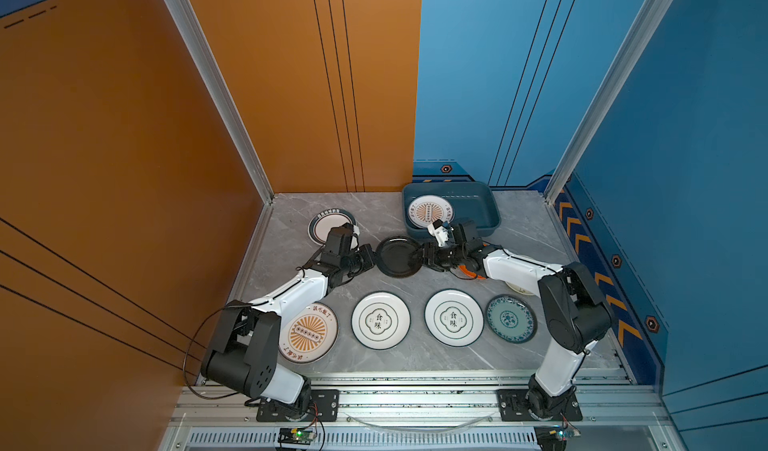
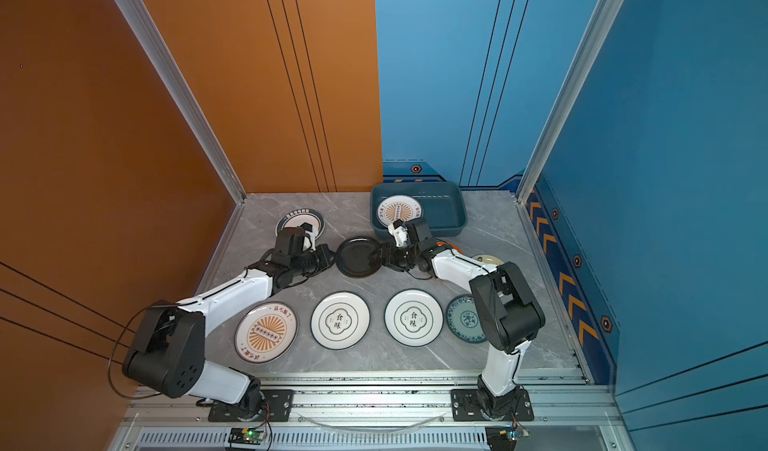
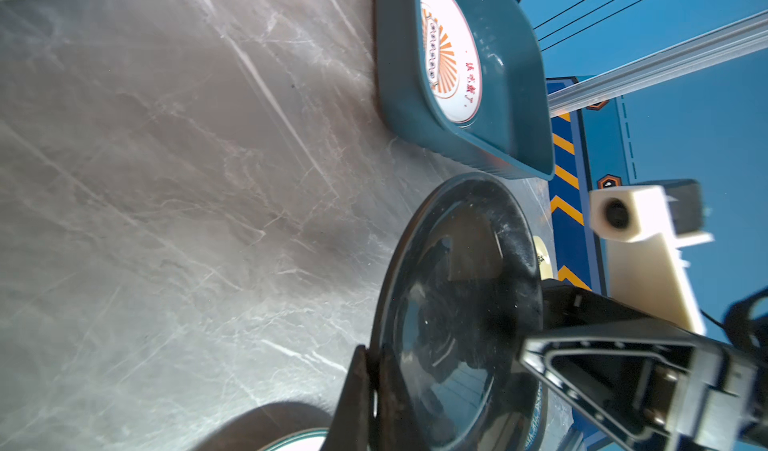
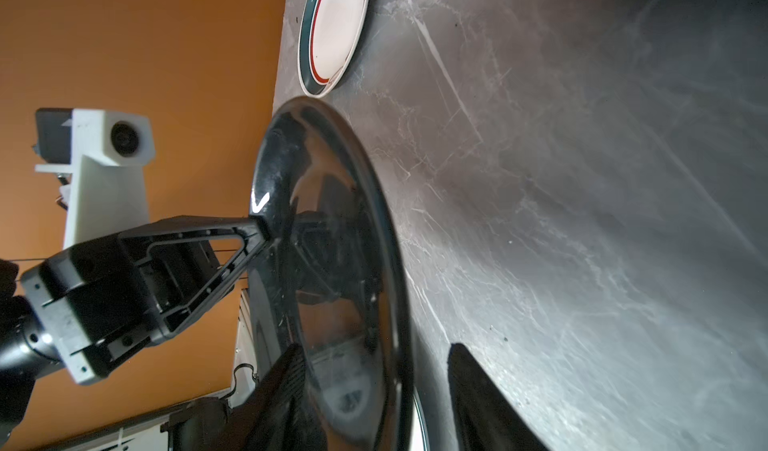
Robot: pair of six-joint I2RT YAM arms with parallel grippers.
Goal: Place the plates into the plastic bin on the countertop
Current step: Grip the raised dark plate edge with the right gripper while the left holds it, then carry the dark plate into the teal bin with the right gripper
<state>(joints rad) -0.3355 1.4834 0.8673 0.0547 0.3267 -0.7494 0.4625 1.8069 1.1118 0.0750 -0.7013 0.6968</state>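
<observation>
Just in front of the plastic bin's (image 1: 490, 220) near left corner, over the countertop (image 1: 365, 212), sits the black plate (image 1: 397, 258), caught between my two arms. My left gripper (image 1: 375, 259) is pinched tight on its left rim. My right gripper (image 4: 374, 347) straddles the opposite rim with jaws apart: one finger is close against the glossy face, and the other stands off from the back. A sunburst plate (image 1: 430, 211) lies in the bin's left half
</observation>
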